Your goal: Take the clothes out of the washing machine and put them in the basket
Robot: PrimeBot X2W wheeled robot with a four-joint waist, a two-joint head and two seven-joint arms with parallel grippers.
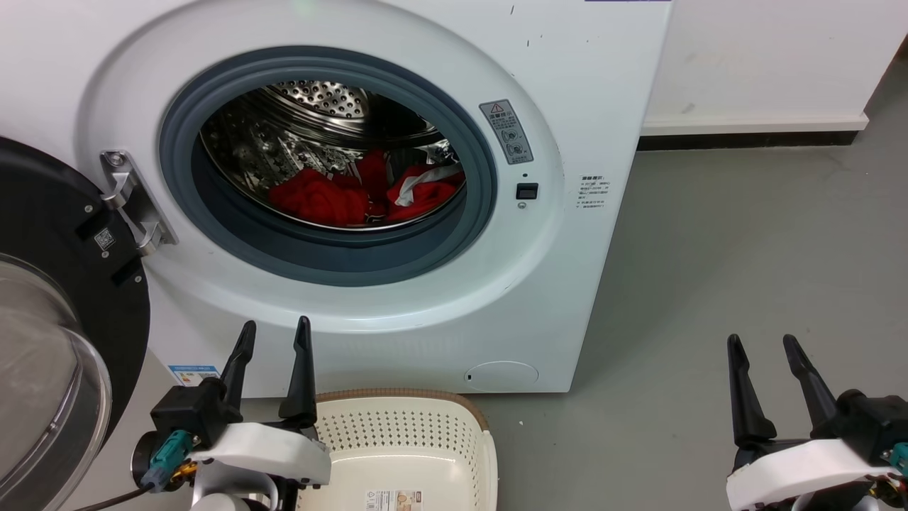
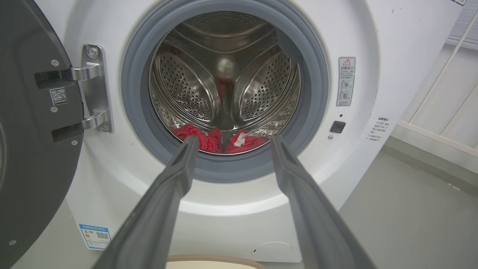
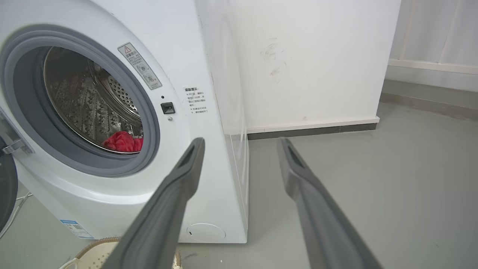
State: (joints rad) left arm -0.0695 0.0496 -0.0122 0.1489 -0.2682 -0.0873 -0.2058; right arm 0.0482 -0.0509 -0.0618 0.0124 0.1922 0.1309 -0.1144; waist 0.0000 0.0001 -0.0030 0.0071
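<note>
Red clothes (image 1: 355,193) lie at 6 o'clock inside the drum (image 1: 319,99) of the washing machine (image 1: 567,106), whose door (image 1: 50,227) is swung open at 9 o'clock. The left end effector (image 1: 276,323) and the right end effector (image 1: 760,339) are both released, fingers spread and empty. The basket (image 1: 404,429) sits on the floor (image 1: 709,270) at the machine's foot, beside the left end effector.

warning: grey sticker (image 1: 506,131) on the large white front-loading washing machine (image 1: 610,71), red triangle with exclamation mark
QR: white code sticker (image 1: 104,238) on black round door rim (image 1: 50,206)
front print: small characters (image 1: 592,192), unreadable
corner label: blue-edged sticker (image 1: 193,374), unreadable
</note>
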